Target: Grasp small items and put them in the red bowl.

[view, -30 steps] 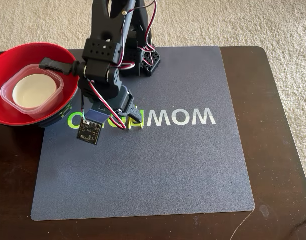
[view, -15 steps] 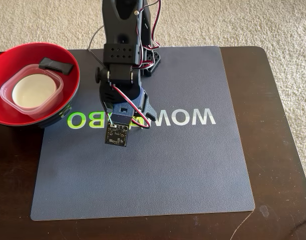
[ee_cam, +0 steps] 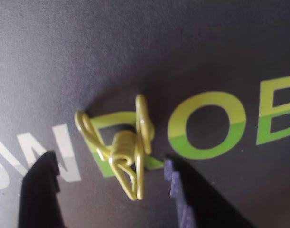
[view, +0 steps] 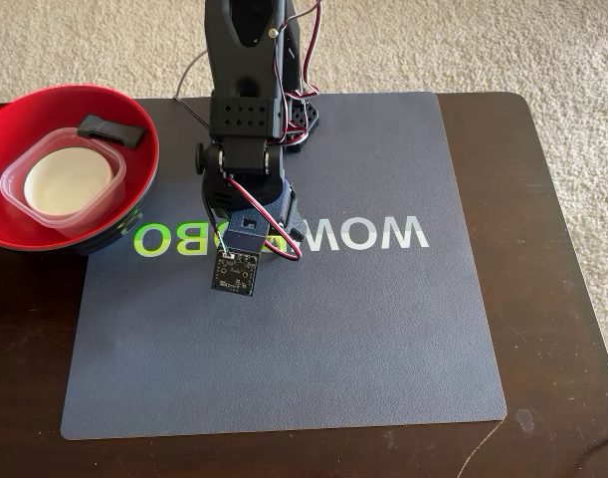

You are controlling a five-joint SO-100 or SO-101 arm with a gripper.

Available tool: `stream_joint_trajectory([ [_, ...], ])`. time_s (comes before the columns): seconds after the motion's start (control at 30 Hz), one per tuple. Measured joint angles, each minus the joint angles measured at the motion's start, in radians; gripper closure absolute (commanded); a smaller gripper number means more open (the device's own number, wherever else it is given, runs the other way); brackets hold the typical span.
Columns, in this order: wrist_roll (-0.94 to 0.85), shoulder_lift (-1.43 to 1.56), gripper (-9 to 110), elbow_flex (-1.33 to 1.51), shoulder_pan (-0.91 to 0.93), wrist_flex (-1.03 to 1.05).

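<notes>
The pincer [ee_cam: 109, 190] stood open around the yellow-green clip [ee_cam: 121, 147] low in the wrist view. The fixed view hid it, showing wide bare mat [view: 383, 329] and the red bowl [view: 134, 119] upper left.

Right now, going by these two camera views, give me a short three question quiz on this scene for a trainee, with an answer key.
1. True or false: the yellow-green clip lies between the open gripper fingers on the mat.
2. Which is inside the red bowl? A) black buckle piece B) yellow-green clip C) nothing
3. Fill in: the small white bowl sits inside the clear square ____.

Key: 1 true; 2 A; 3 tub.
</notes>
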Motion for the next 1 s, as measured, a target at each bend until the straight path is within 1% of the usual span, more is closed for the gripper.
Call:
stream_joint_trajectory([
  [0.1, -0.012, 0.002, 75, 0.040, 0.002, -0.041],
  [0.17, -0.021, 0.003, 78, 0.057, 0.002, -0.064],
  [0.27, -0.040, -0.003, 95, 0.057, -0.005, -0.069],
  [0.33, -0.051, -0.005, 101, 0.055, -0.017, -0.080],
  [0.7, -0.101, 0.006, 102, 0.057, 0.034, -0.114],
  [0.73, -0.109, 0.008, 95, 0.057, 0.034, -0.115],
  [0.8, -0.114, 0.014, 76, 0.057, 0.034, -0.115],
  [0.87, -0.112, 0.031, 71, 0.058, 0.034, -0.121],
  [1.0, -0.120, 0.083, 68, 0.060, 0.074, -0.126],
])
